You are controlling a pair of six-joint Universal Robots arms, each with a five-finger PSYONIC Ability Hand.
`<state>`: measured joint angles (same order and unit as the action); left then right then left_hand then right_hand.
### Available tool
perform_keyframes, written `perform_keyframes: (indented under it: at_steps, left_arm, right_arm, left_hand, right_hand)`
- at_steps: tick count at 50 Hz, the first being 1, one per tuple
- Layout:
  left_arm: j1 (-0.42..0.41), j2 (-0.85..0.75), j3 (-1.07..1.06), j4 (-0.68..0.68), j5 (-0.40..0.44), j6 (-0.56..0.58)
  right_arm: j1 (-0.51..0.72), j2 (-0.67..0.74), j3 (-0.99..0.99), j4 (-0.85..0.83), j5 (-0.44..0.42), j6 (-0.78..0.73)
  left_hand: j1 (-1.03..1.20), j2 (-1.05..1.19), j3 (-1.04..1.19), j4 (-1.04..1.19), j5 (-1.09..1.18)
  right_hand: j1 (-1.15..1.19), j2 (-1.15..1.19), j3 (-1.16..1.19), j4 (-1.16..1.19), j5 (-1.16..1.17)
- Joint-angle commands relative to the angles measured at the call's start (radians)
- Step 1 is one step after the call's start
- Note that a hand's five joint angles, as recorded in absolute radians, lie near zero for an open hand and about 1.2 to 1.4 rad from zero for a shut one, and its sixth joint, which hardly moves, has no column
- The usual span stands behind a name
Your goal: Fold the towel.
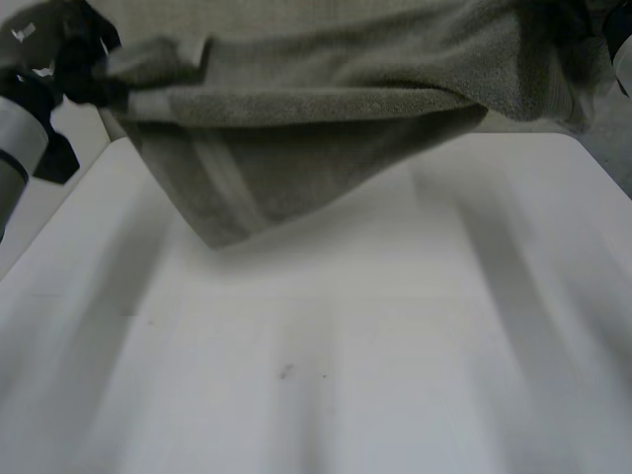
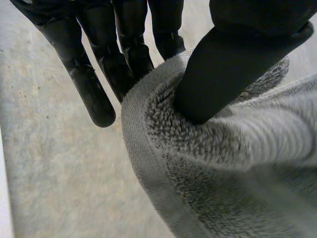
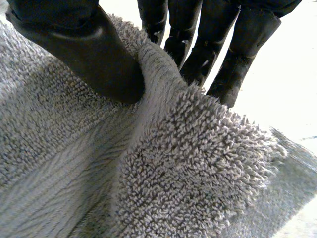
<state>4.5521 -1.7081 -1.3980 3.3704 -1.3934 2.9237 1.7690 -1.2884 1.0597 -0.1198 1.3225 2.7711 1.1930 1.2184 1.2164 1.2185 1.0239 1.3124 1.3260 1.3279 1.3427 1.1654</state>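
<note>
A grey-green terry towel (image 1: 326, 109) hangs in the air above the white table (image 1: 326, 355), stretched between both hands, with a lower corner drooping at the left. My left hand (image 1: 84, 69) grips its left end; in the left wrist view the thumb (image 2: 223, 64) presses the towel's hemmed corner (image 2: 198, 148) against the fingers (image 2: 106, 59). My right hand (image 1: 568, 25) holds the right end; there the thumb (image 3: 84, 44) pinches a fold of the towel (image 3: 173, 163) against the fingers (image 3: 223, 49).
The left arm's grey joint (image 1: 15, 148) stands at the table's left edge. A small dark speck (image 1: 286, 371) marks the tabletop below the towel.
</note>
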Motion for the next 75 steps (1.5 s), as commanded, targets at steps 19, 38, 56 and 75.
perform_keyframes:
  at_steps: [19, 38, 56, 75]
  left_arm:
    - [0.021, 0.074, -0.344, -0.029, 0.142, -0.158]
    - [0.018, -0.130, -0.437, -0.034, 0.100, 0.165]
    - [-0.151, -0.085, -0.412, -0.019, 0.053, 0.314]
    - [-0.186, -0.252, -0.251, -0.046, -0.185, 0.615]
  right_arm:
    - [0.004, 0.026, 0.101, 0.660, -0.009, -0.338]
    - [0.047, 0.239, 0.210, 0.499, -0.023, -0.358]
    - [0.064, 0.235, 0.226, 0.491, -0.029, -0.349]
    - [0.079, 0.239, 0.255, 0.450, -0.022, -0.358]
  left_hand:
    - [0.203, 0.178, 0.180, 0.178, 0.198]
    - [-0.505, -0.530, -0.528, -0.531, -0.511]
    - [-0.877, -0.902, -0.900, -0.902, -0.882]
    - [-0.795, -0.820, -0.818, -0.820, -0.800]
  right_hand:
    - [0.084, 0.070, 0.068, 0.054, 0.056]
    - [0.084, 0.070, 0.068, 0.054, 0.056]
    - [0.084, 0.070, 0.068, 0.054, 0.056]
    - [0.084, 0.070, 0.068, 0.054, 0.056]
